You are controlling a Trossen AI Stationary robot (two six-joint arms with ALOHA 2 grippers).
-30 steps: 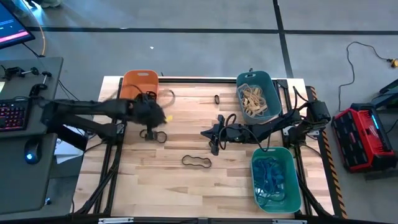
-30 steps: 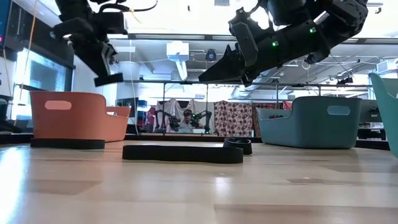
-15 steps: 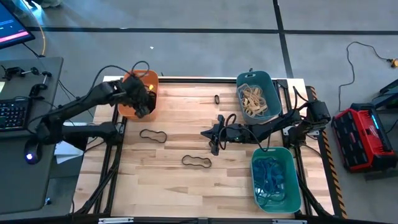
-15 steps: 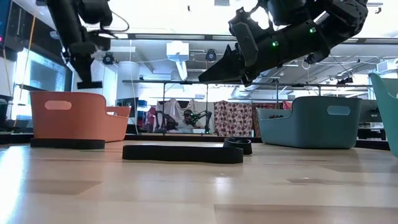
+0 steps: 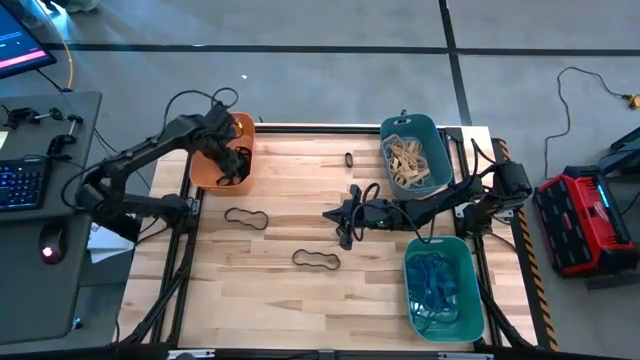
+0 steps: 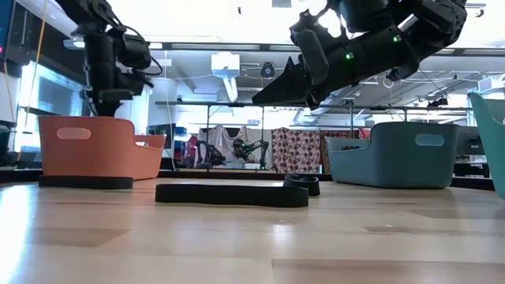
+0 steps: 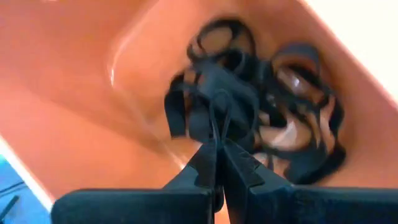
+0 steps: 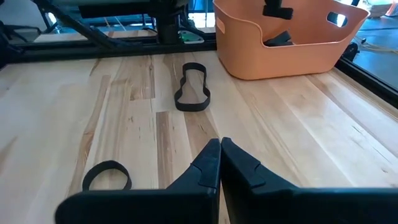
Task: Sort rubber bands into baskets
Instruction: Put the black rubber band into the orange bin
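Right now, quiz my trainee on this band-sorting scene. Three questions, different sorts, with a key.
1. True or false: the left tool is shut on a black band over the orange basket.
2. Which basket holds the tan bands? A orange basket, B teal basket, C green basket.
3. How many loose bands lie on the table?
Key: 1 true; 2 B; 3 three.
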